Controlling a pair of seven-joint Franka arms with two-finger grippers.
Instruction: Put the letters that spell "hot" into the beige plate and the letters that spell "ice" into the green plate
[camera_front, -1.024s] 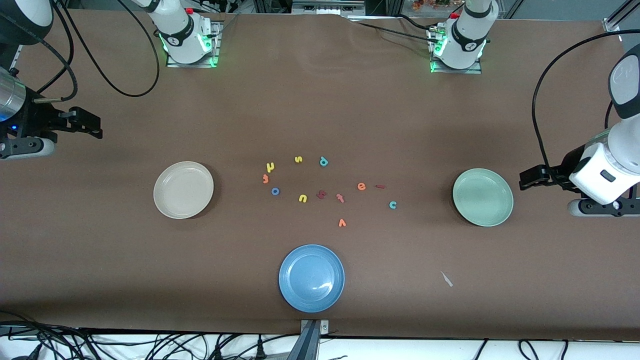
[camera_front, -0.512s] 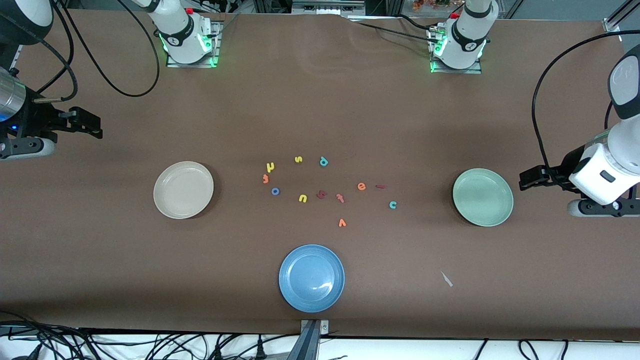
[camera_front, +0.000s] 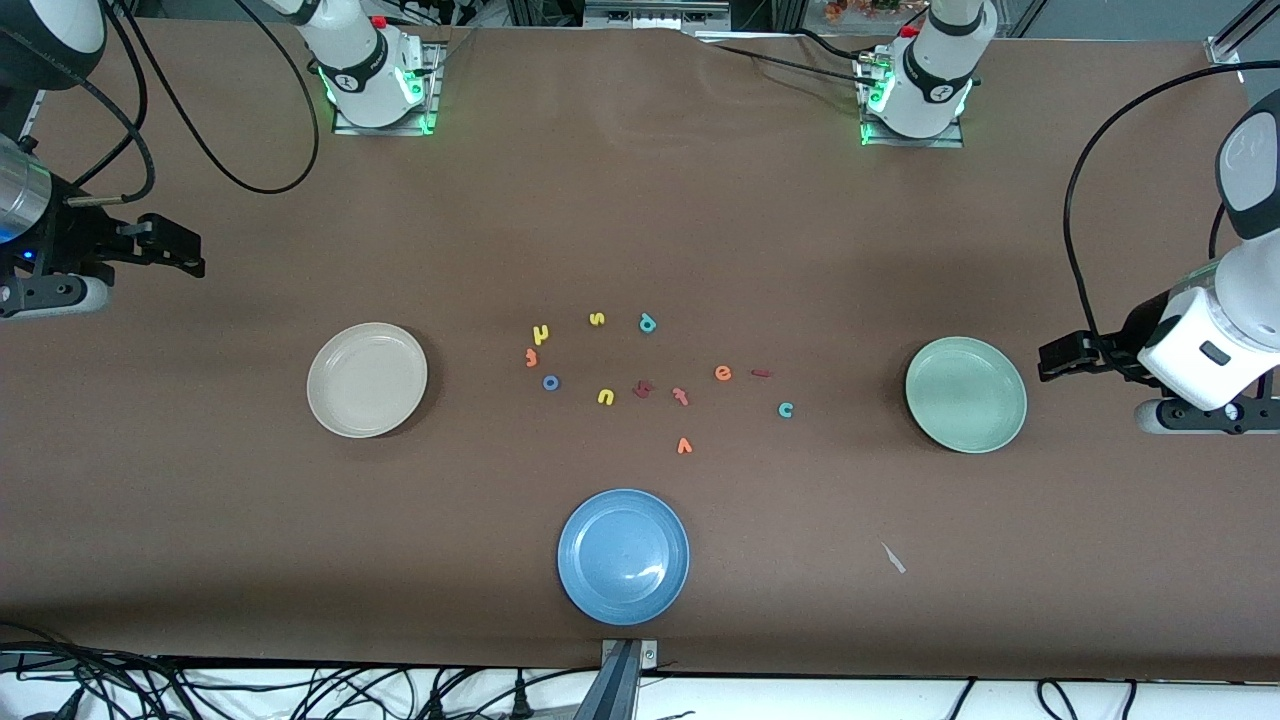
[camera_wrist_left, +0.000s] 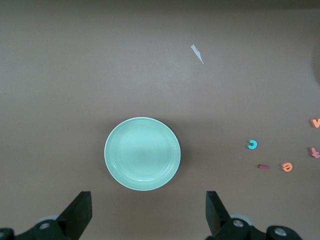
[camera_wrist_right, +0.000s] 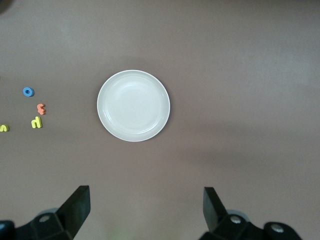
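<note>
The beige plate (camera_front: 367, 380) (camera_wrist_right: 133, 105) lies bare toward the right arm's end, and the green plate (camera_front: 965, 394) (camera_wrist_left: 142, 153) lies bare toward the left arm's end. Between them sit the yellow "h" (camera_front: 541, 334), blue "o" (camera_front: 550, 382) (camera_wrist_right: 28, 91) and a small orange letter, apparently the "t" (camera_front: 531, 357). Closer to the green plate are the orange "e" (camera_front: 723, 373), dark red "i" (camera_front: 761, 373) and teal "c" (camera_front: 786, 409) (camera_wrist_left: 253, 144). My right gripper (camera_front: 185, 250) (camera_wrist_right: 145, 207) hangs open beside the beige plate. My left gripper (camera_front: 1060, 358) (camera_wrist_left: 148, 210) hangs open beside the green plate.
A blue plate (camera_front: 623, 556) lies nearest the front camera. Other letters lie among the task letters: yellow "s" (camera_front: 597, 319), teal "p" (camera_front: 647, 322), yellow "u" (camera_front: 605, 397), a dark red letter (camera_front: 642, 389), a pink one (camera_front: 681, 396), orange "v" (camera_front: 684, 445). A white scrap (camera_front: 893, 557) lies near the front.
</note>
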